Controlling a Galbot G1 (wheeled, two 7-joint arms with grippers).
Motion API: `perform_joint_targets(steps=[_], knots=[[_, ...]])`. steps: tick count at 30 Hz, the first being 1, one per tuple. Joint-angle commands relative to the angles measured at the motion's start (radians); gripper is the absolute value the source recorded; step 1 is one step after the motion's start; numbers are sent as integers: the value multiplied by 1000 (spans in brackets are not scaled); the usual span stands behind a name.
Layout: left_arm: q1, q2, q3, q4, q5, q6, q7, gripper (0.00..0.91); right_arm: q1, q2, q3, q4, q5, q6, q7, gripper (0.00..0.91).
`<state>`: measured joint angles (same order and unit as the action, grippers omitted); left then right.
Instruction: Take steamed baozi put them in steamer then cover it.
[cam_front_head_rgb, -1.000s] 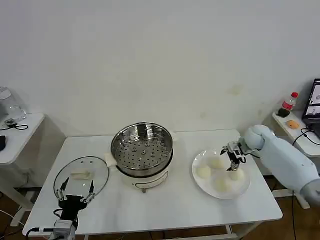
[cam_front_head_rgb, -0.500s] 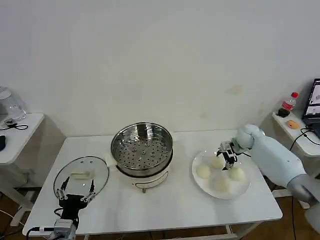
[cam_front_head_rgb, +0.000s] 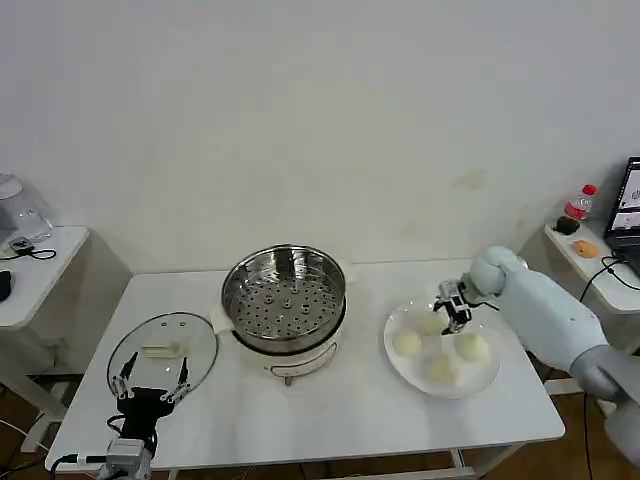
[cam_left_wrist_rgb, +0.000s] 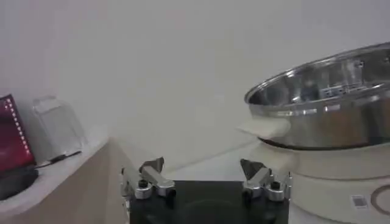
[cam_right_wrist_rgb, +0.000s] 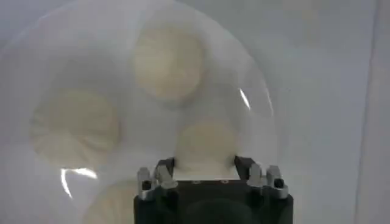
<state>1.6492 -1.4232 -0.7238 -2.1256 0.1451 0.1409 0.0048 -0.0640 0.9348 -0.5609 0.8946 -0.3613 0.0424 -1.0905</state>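
Several steamed baozi lie on a white plate at the table's right: one at the back, one to the left, one to the right, one in front. My right gripper is down over the back baozi, and its fingers press that bun's two sides on the plate. The steamer stands empty mid-table. The cover lies flat at the left. My left gripper hovers open near the cover's front edge; in the left wrist view this gripper faces the wall, with the steamer off to the right.
The steamer sits on a white pot base. A side table with a clear jug stands at the left. Another side table at the right holds a red-capped bottle and a screen.
My right gripper has moved slightly left and down, close to the back baozi. The left arm has not moved.
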Motion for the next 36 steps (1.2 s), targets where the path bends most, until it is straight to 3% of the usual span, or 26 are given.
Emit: perform_joint_targets(steps=[1, 8, 15, 26, 30, 36], knots=[[0, 3, -1, 0, 0, 2, -2, 907, 31, -34, -10, 69, 43, -5, 0, 685], [-3, 20, -9, 4, -7, 4, -4, 907, 232, -90, -109, 176, 175, -21, -5, 695], [-7, 30, -22, 19, -27, 5, -7, 907, 476, -42, -250, 168, 278, -28, -7, 695], [-22, 45, -47, 23, -62, 20, -10, 907, 608, 217, -379, 124, 389, -20, 14, 695], [-26, 48, -50, 24, -71, 25, -10, 907, 618, 333, -421, 103, 414, 6, 28, 695], [-23, 46, -53, 18, -73, 26, -11, 907, 589, 427, -489, 87, 404, 66, 37, 695]])
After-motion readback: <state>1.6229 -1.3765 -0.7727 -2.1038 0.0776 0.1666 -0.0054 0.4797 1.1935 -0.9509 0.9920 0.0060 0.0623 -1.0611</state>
